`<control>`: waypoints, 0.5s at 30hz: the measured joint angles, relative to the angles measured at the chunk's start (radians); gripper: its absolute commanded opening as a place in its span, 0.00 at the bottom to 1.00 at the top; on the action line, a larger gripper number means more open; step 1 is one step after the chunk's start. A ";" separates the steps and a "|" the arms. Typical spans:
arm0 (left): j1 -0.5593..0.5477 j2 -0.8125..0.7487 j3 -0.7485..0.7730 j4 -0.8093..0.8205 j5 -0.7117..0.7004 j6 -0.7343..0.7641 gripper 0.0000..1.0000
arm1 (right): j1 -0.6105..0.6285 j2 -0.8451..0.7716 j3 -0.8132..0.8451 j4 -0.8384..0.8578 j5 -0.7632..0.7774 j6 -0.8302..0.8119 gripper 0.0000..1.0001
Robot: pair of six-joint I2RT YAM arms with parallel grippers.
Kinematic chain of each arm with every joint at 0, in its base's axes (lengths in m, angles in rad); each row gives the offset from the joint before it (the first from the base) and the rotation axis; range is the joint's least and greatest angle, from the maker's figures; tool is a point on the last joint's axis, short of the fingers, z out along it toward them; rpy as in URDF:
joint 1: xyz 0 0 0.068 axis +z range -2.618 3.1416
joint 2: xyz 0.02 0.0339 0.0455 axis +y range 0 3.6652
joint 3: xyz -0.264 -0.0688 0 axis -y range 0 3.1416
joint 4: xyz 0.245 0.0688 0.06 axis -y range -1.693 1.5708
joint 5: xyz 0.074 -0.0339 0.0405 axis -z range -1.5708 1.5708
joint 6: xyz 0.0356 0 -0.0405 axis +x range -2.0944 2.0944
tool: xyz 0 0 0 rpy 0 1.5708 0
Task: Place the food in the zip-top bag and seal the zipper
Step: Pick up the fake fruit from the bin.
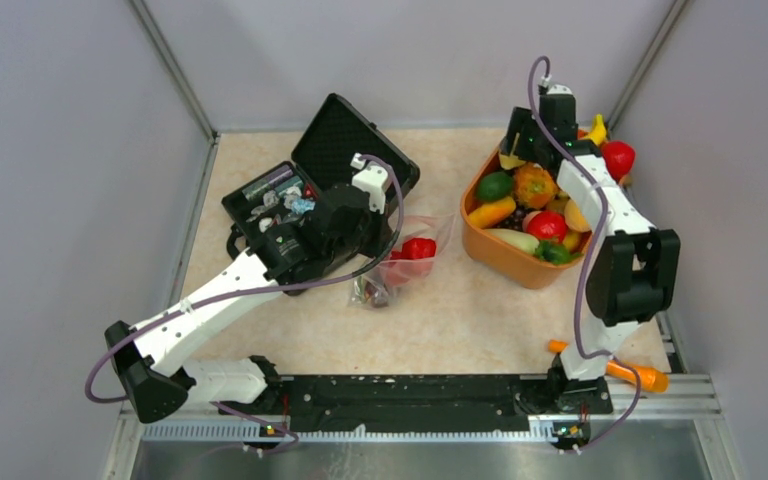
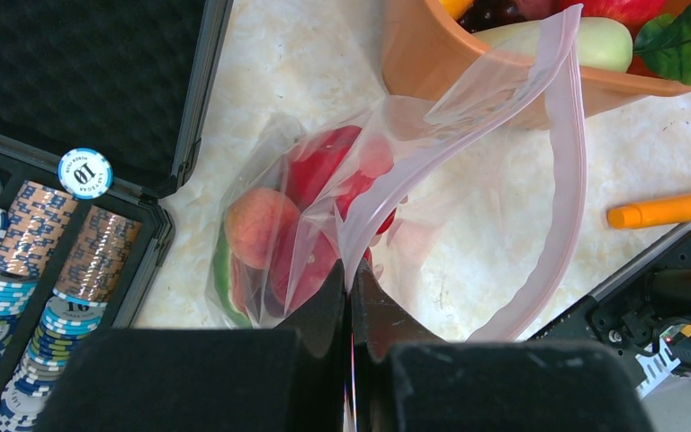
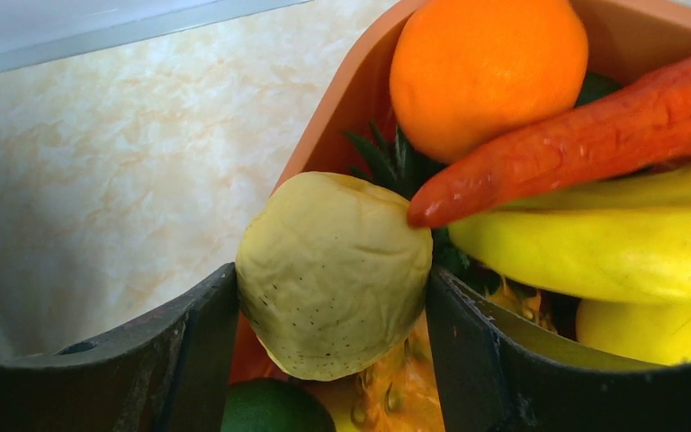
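The zip-top bag (image 2: 468, 162) lies between the black case and the bowl, mouth gaping toward the bowl, its pink zipper (image 2: 569, 180) curving round the opening. Inside are red apples (image 2: 324, 171), a peach (image 2: 261, 225) and a watermelon slice (image 2: 223, 279). My left gripper (image 2: 353, 274) is shut on the bag's near mouth edge; from above it (image 1: 385, 240) sits over the bag (image 1: 420, 250). My right gripper (image 3: 330, 274) is in the orange bowl's far left corner (image 1: 516, 148), both fingers pressed against a pale yellow potato (image 3: 324, 234).
The orange bowl (image 1: 500, 255) holds more food: an orange (image 3: 486, 72), a banana (image 3: 594, 243), a reddish carrot (image 3: 576, 144). An open black case (image 2: 72, 90) of poker chips stands left of the bag. An orange stick (image 1: 625, 372) lies by the right arm's base.
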 measured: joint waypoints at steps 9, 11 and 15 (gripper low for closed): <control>0.000 0.000 0.000 0.000 0.011 -0.006 0.00 | 0.005 -0.277 -0.296 0.120 -0.119 0.053 0.39; 0.000 0.002 0.000 0.001 0.016 -0.006 0.00 | 0.005 -0.344 -0.378 0.138 -0.135 0.069 0.39; 0.000 0.002 0.000 0.001 0.024 -0.006 0.00 | 0.005 -0.431 -0.476 0.138 -0.156 0.087 0.39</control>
